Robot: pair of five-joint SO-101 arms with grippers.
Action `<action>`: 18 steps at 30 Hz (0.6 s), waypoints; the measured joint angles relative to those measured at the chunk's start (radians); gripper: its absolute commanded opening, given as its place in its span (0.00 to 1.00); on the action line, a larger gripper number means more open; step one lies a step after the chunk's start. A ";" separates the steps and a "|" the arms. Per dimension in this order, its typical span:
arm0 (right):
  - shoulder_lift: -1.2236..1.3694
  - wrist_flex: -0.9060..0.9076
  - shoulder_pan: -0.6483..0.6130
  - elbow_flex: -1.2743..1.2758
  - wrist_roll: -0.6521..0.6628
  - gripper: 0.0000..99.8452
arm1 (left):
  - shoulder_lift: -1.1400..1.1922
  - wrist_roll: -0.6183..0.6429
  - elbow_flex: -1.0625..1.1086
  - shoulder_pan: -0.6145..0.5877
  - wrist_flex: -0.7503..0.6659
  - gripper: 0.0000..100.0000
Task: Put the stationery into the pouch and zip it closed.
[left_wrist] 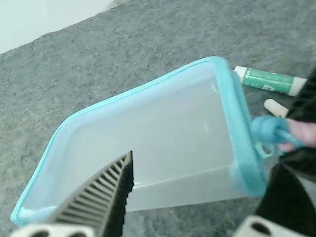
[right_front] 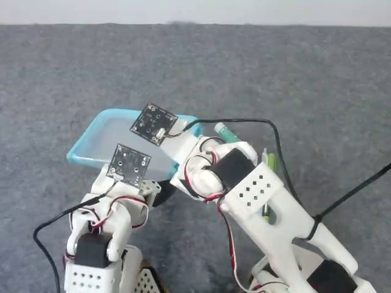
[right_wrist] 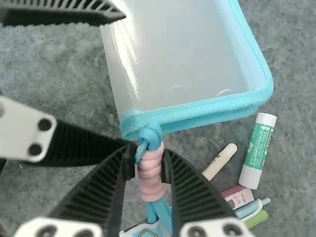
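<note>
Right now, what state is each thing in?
Pouch: empty, held up at a tilt by its zip pull; zip unclear.
Zip pull: clamped in the right gripper.
Left gripper: open, astride the pouch's edge.
Glue stick: capped, lying outside the pouch.
Pale stick: loose on the table.
Pens: lying outside the pouch.

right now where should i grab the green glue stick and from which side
Probably the green glue stick at mid-barrel, coming straight down from above. It lies flat on the carpet, so only its top and long sides are free. Close across its length, not along it. The small white stick lies close on one side, leaving little room there.
</note>
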 measured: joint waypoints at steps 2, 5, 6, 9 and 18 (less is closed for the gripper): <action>0.000 0.000 0.000 0.000 0.000 0.01 | -0.002 -0.009 0.034 -0.025 -0.035 0.36; 0.000 0.008 -0.002 0.000 0.000 0.01 | -0.008 -0.029 0.057 -0.064 -0.077 0.36; 0.000 0.009 0.002 0.000 0.000 0.01 | -0.008 -0.029 0.057 -0.074 -0.080 0.36; 0.000 0.009 0.012 0.002 0.000 0.01 | -0.008 -0.029 0.057 -0.098 -0.086 0.36; -0.074 0.002 0.112 0.118 0.034 0.01 | -0.008 -0.029 0.057 -0.175 -0.104 0.36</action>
